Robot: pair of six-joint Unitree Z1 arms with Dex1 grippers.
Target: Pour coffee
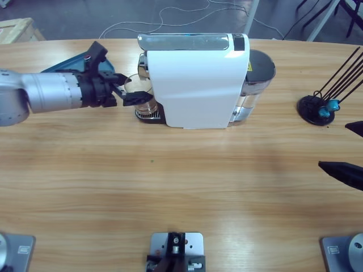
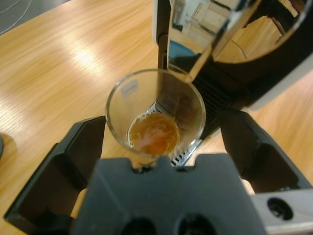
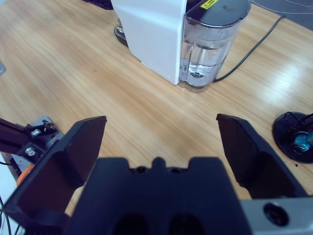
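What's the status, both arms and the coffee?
Left end effector open around glass on machine tray. Coffee shallow in glass. Right end effector open, empty. Nothing blocking.

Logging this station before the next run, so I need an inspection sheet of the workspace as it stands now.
Surface: wooden table, bare in front.
Job's things: glass cup under the spout of the white coffee machine; shallow brown coffee inside.
Clutter: black capsule stand holding a teal capsule.
Grippers: left gripper open around the cup; right gripper open, empty.
Cables: machine's black cord; white cable on the floor.
Surroundings: grey floor, metal legs.
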